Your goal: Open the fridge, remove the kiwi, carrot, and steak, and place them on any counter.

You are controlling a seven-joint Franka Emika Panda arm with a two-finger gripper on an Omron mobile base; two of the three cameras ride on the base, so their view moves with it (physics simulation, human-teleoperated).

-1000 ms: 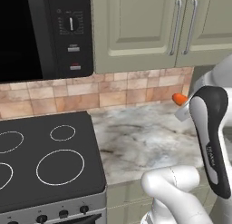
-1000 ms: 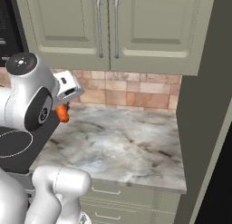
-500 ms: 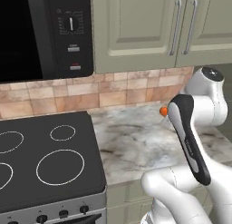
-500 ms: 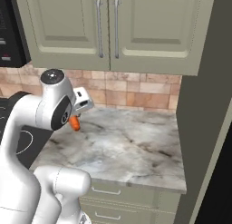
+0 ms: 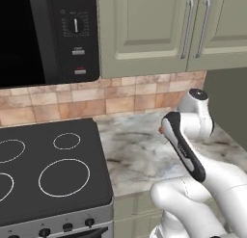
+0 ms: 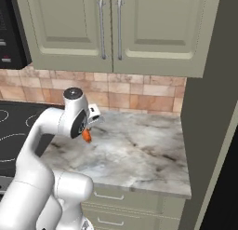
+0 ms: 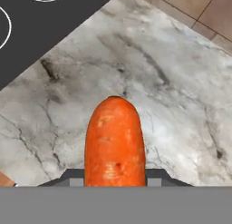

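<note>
Microwave (image 5: 48, 34) fills the upper left of the left base view, black, with a dial and buttons down its right-hand panel, and below it lies the black stovetop (image 5: 48, 174) with its white ring markings. To the right of the stovetop runs the counter (image 5: 135, 150), grey-white marbled stone, backed by a tan tiled wall (image 5: 116, 99) and topped by sage-green wall cabinets (image 5: 159, 30) with silver bar handles.

Over the counter, a little right of the stovetop's edge, hangs the gripper (image 6: 88, 131), pointing down at the stone. Its jaws are partly closed on the carrot (image 6: 87, 137), which sticks out below them with its blunt orange end toward the counter (in the left base view just a sliver of orange (image 5: 160, 130) peeks past the arm's dark forearm). The hand view looks straight along the carrot (image 7: 115, 141): it rises from between the finger tips at the bottom, with marbled stone behind it, a corner of the stovetop at the upper left and tiles at the upper right. The carrot is above the counter; whether it touches the stone cannot be told.

Farther right, in the right base view, a tall dark panel (image 6: 209, 108) stands at the counter's end.
</note>
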